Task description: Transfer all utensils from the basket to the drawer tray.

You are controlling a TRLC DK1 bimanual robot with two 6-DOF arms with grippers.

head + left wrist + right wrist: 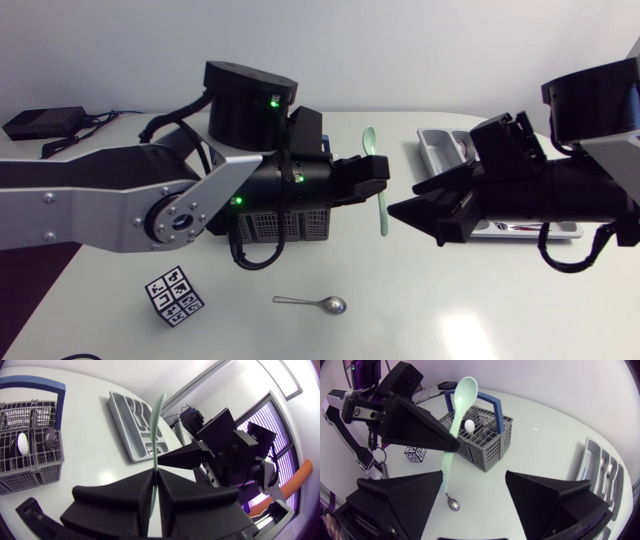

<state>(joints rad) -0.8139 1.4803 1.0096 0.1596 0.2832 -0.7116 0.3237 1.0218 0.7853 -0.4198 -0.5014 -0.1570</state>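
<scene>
White tabletop (520, 300) runs under both our arms, and above its middle hangs the mint-green spoon (377, 185), upright with its bowl on top, between the basket on the left and the tray on the far right. Our left gripper (156, 480) is clamped on the spoon's handle partway down, both fingers pressed to it from either side. Just right of it, our right gripper (475, 490) faces the spoon with its fingers spread wide. The lower end of the handle sits close to one of them, though we cannot tell whether it touches. We judge this to be a handover in mid-air: one utensil is out of the basket and on its way to the arm nearer the tray. Next, the right gripper needs to close on the free lower handle before the left one lets go, then carry the spoon to a compartment. The grey basket (485, 440), with its blue handle, lies under our left arm and holds a white piece and some dark ones. The grey drawer tray (440, 140) already shows a few utensils. A metal spoon (315, 302) lies on the near table, with a marker cube (173, 295) to its left.
</scene>
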